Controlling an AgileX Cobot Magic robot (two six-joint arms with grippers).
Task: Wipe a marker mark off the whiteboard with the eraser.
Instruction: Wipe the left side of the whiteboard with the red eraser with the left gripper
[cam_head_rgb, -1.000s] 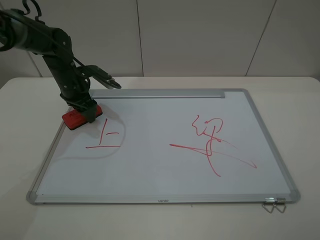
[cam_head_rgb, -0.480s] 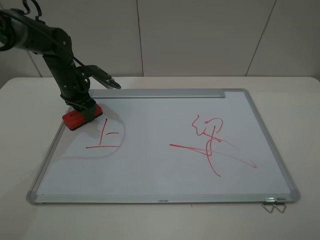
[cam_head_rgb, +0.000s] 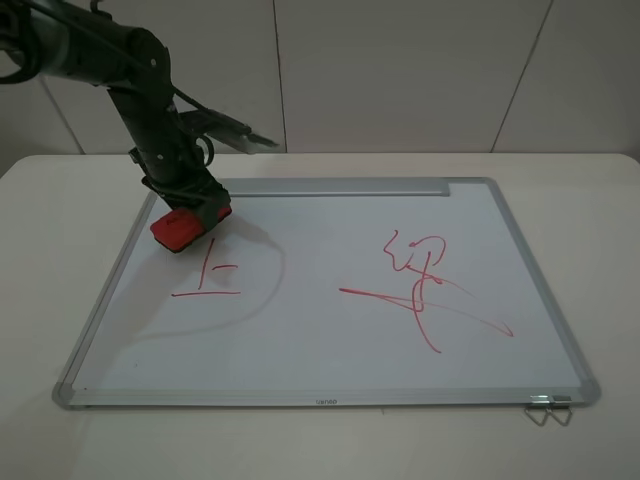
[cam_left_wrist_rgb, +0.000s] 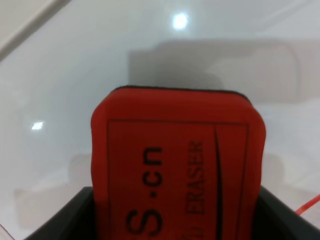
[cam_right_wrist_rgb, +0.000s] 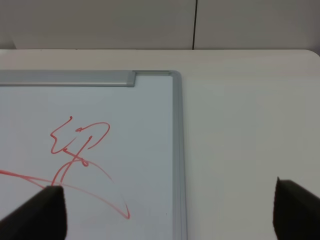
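The red eraser (cam_head_rgb: 178, 229) is held in my left gripper (cam_head_rgb: 200, 212), low over the whiteboard's (cam_head_rgb: 300, 340) upper left area. The marker mark (cam_head_rgb: 207, 276), three thin red strokes, lies just in front of the eraser, untouched. In the left wrist view the eraser (cam_left_wrist_rgb: 177, 170) fills the middle, its lettered top showing, with the gripper (cam_left_wrist_rgb: 175, 227) shut on its sides. Whether the felt touches the board I cannot tell. My right gripper (cam_right_wrist_rgb: 170, 215) stands open, facing the board's right edge, and the exterior view does not show it.
A large red scribble (cam_head_rgb: 425, 285) covers the board's right half, and the right wrist view also shows this scribble (cam_right_wrist_rgb: 80, 145). The silver tray bar (cam_head_rgb: 320, 186) runs along the far edge. A metal clip (cam_head_rgb: 547, 408) hangs at the near right corner. A white table (cam_head_rgb: 600, 250) surrounds the board.
My left arm has carried the eraser rightward and a little farther back, from the board's left frame to just behind the small mark. The strokes look unchanged.
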